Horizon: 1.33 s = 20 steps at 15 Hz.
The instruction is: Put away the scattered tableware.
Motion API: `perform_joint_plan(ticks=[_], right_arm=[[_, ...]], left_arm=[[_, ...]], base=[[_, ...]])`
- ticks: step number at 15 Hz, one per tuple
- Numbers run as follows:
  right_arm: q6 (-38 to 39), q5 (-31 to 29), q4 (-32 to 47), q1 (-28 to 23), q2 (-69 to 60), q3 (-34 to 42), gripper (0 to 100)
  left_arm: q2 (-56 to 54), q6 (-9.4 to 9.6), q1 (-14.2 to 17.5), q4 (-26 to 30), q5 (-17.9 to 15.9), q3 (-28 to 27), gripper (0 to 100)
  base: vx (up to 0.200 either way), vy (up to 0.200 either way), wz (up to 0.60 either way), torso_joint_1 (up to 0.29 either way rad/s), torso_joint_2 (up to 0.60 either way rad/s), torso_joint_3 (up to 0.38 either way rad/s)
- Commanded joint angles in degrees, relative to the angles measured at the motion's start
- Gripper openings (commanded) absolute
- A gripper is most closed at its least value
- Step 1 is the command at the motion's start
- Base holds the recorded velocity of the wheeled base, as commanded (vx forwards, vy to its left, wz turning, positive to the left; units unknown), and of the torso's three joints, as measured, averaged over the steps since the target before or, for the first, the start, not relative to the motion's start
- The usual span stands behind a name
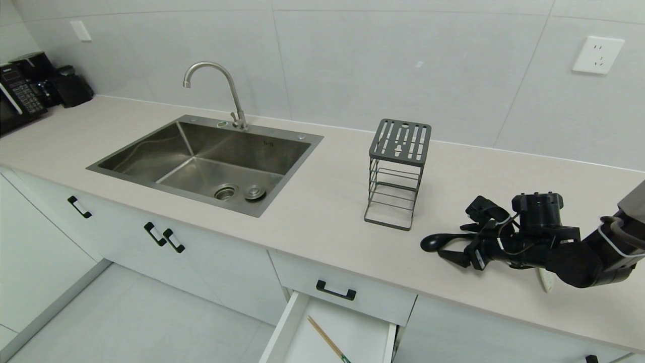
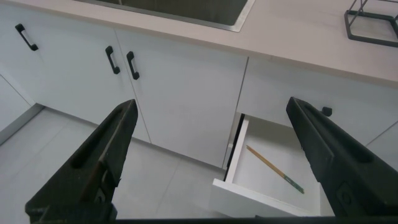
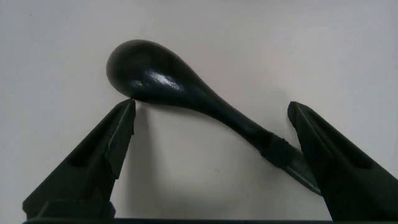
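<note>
A black spoon [image 1: 432, 242] lies on the beige counter [image 1: 322, 212] at the right, bowl toward the sink. My right gripper [image 1: 466, 234] is open and low over it, one finger on each side of the handle. In the right wrist view the spoon [image 3: 161, 78] rests between the spread fingers of the right gripper [image 3: 211, 109], untouched. My left gripper [image 2: 211, 106] is open and holds nothing, in front of the white cabinets. Below it a white drawer [image 2: 249, 180] stands pulled out with a wooden chopstick [image 2: 273, 168] inside. The head view shows that drawer [image 1: 352, 322] and chopstick [image 1: 327, 342] too.
A dark wire rack [image 1: 398, 171] stands on the counter left of the spoon. Farther left lie a steel sink [image 1: 126, 156] and its faucet [image 1: 221, 83]. A black appliance [image 1: 20, 91] occupies the far left corner. Something small and white [image 1: 546, 280] peeks out under my right arm.
</note>
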Motion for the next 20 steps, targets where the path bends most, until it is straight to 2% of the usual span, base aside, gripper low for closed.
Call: perform_joint_plan(ticks=[1,2,3,11,15,18,20], right_arm=[[0.1,0.0,-0.5,0.1,1.6,-0.5,100],[0.0,0.0,-1.6,0.4,2.0,-0.2,100],[-0.1,0.0,-2.0,0.5,2.0,-0.1,0],[-0.1,0.0,-2.2,3.7,-3.3,0.6,0],[0.1,-0.2,-3.7,8.4,-11.4,8.0,0],[0.1,-0.2,-3.7,10.0,-14.5,11.6,0],[0.9,-0.7,-3.7,13.9,-17.3,14.7,0]], left_arm=[[0.0,-0.02,0.0,0.0,0.0,0.0,100],[0.0,-0.02,0.0,0.0,0.0,0.0,100],[0.0,-0.02,0.0,0.0,0.0,0.0,100],[0.0,-0.02,0.0,0.0,0.0,0.0,100],[0.0,-0.02,0.0,0.0,0.0,0.0,100],[0.0,-0.02,0.0,0.0,0.0,0.0,100],[0.0,-0.02,0.0,0.0,0.0,0.0,100]], base=[[0.000,0.000,0.00,0.000,0.00,0.000],[0.000,0.000,0.00,0.000,0.00,0.000],[0.000,0.000,0.00,0.000,0.00,0.000],[0.000,0.000,0.00,0.000,0.00,0.000],[0.000,0.000,0.00,0.000,0.00,0.000],[0.000,0.000,0.00,0.000,0.00,0.000],[0.000,0.000,0.00,0.000,0.00,0.000]])
